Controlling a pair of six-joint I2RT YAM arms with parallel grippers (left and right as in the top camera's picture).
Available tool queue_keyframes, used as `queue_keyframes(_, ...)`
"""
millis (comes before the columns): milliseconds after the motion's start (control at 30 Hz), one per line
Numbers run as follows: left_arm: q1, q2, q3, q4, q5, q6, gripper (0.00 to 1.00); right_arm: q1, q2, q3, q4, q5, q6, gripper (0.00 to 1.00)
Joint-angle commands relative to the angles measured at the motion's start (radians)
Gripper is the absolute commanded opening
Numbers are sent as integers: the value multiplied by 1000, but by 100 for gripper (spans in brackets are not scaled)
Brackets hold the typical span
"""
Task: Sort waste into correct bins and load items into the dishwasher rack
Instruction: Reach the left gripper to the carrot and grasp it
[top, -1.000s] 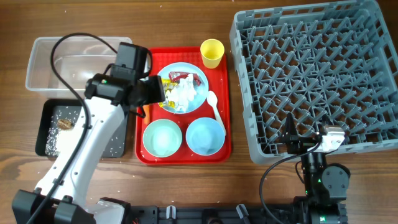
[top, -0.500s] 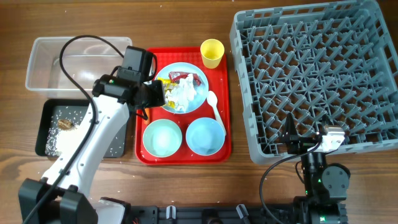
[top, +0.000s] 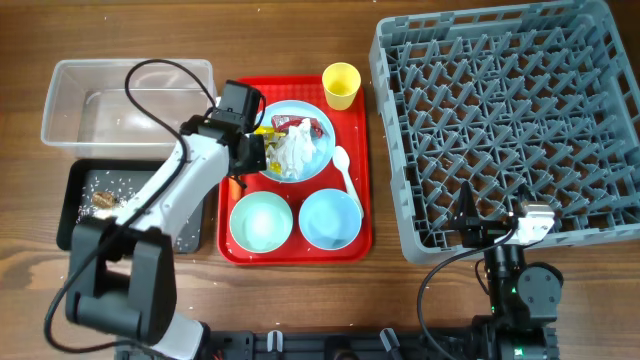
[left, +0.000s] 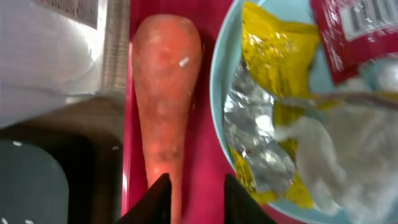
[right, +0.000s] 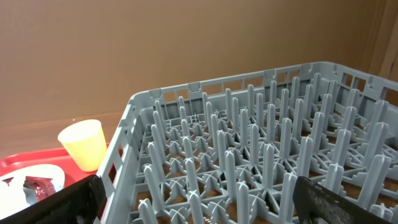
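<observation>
Zero items racked; rack (top: 500, 120) empty. Sorted: rice (top: 88, 232) in black tray (top: 78, 185). Pending: carrot (left: 165, 93) on red tray (left: 205, 162), left gripper (left: 198, 202) jaws parted at its tail; wrappers (left: 267, 124), tissue (top: 295, 155) on plate (left: 219, 81); right gripper (right: 196, 186) wide open.

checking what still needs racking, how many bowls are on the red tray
2. A pale-green bowl sits at the red tray's near-left corner; a light-blue bowl sits beside it, near-right. None appears hidden.

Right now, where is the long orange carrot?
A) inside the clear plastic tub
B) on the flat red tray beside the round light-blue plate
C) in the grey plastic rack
B: the orange carrot lies on the flat red tray, next to the round light-blue plate.
</observation>
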Motion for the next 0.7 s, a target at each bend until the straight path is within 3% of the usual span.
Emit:
queue_keyframes(0,-2,34,-6,39,-77,-10,31,4,-6,-3,3,-9,9,100)
queue_keyframes(267,-2,96,-6,92,-143,-50,44,4,-6,-3,3,-9,9,100)
queue_keyframes(667,-2,145,-8,140,-166,-43,45,4,-6,-3,3,-9,9,99)
